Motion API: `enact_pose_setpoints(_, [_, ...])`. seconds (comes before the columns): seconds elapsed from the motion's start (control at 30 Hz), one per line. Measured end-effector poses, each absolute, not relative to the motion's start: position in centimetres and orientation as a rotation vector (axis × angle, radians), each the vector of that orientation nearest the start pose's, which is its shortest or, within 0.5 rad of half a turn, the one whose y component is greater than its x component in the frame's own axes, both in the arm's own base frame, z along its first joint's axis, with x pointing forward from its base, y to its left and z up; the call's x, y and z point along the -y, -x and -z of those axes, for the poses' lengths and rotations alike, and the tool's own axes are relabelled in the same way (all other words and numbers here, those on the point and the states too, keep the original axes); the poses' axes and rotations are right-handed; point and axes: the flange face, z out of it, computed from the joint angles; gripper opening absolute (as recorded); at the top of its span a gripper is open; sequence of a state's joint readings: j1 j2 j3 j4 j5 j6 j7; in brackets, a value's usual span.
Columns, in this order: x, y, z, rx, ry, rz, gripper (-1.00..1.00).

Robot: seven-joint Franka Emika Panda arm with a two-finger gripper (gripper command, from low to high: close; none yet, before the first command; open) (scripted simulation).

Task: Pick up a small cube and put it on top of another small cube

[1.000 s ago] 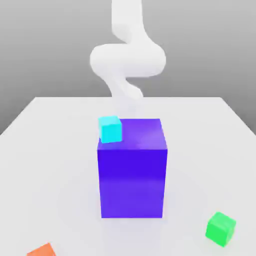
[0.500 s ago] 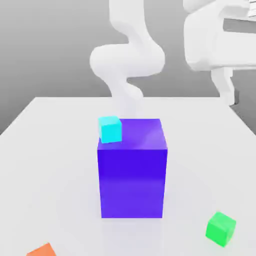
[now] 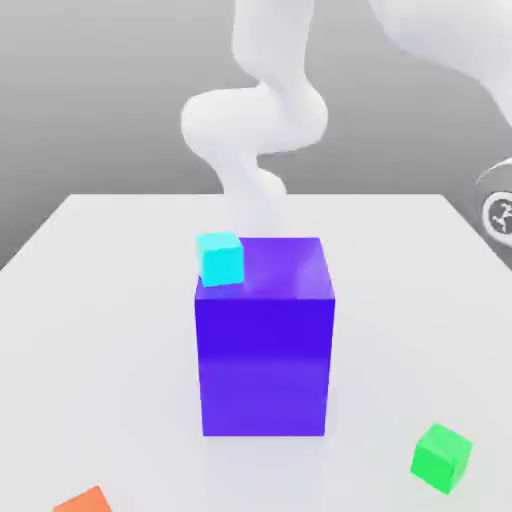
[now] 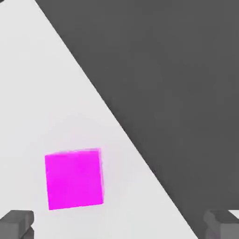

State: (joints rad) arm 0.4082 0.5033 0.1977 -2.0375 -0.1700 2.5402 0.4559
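My gripper (image 4: 119, 227) is open, its two dark fingertips (image 4: 17, 224) standing wide apart with nothing between them. In the hand view a small magenta cube (image 4: 74, 179) lies on the white table (image 4: 28, 84), close to the table's edge and just beyond the fingertips, nearer to one of them. In the exterior view a small cyan cube (image 3: 220, 258) sits at the upper left corner of a tall purple block (image 3: 265, 350). A small green cube (image 3: 441, 456) lies at the front right and an orange cube (image 3: 85, 502) at the front left.
The white arm (image 3: 255, 120) rises behind the purple block and curves over to the exterior view's right, where a round joint (image 3: 497, 210) shows at the edge. Beyond the table edge in the hand view lies dark floor (image 4: 177, 93).
The arm's upper links have swung across the exterior view's upper right, and the hand seen there half a second ago has left that spot. The cubes have not moved.
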Motion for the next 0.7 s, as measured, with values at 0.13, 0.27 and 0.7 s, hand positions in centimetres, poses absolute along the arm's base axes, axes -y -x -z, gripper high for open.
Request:
enact_pose_setpoints(0.13, [-34.6,-48.8,-13.6,0.443,3.11,0.001,-1.0])
enact_pose_setpoints(0.27, [-34.6,-48.8,-13.6,0.443,3.109,0.0,-1.0])
enact_pose_setpoints(0.7, [-28.3,-46.5,-22.3,0.65,3.093,0.007,-1.0])
